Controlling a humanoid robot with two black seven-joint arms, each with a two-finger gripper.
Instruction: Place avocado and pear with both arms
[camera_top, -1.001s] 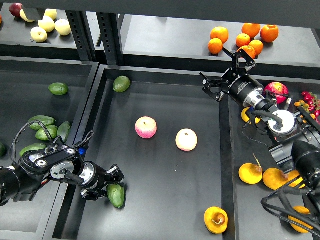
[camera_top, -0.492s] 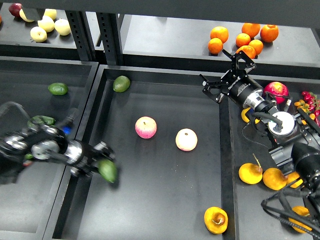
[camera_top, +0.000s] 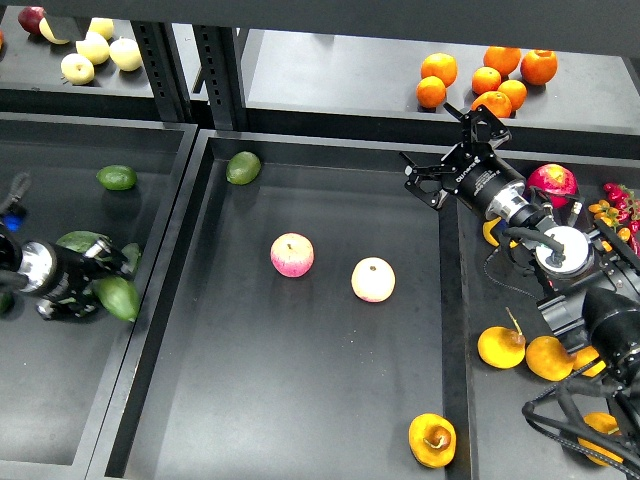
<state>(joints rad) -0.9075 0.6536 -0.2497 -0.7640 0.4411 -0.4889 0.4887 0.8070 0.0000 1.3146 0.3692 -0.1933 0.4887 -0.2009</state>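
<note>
Claw of the left arm (camera_top: 100, 290) grasps the dark green, elongated avocado (camera_top: 117, 297) above the left black tray (camera_top: 60, 420). Right claw (camera_top: 452, 150) hangs released over the centre tray, where the squat orange-yellow pear (camera_top: 432, 440) lies near the front edge.

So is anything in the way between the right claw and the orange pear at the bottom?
Nothing stands right between them. The right claw hangs open near the oranges, and the pear lies alone low in the middle tray. The two apples sit off to the left of that path.
</note>
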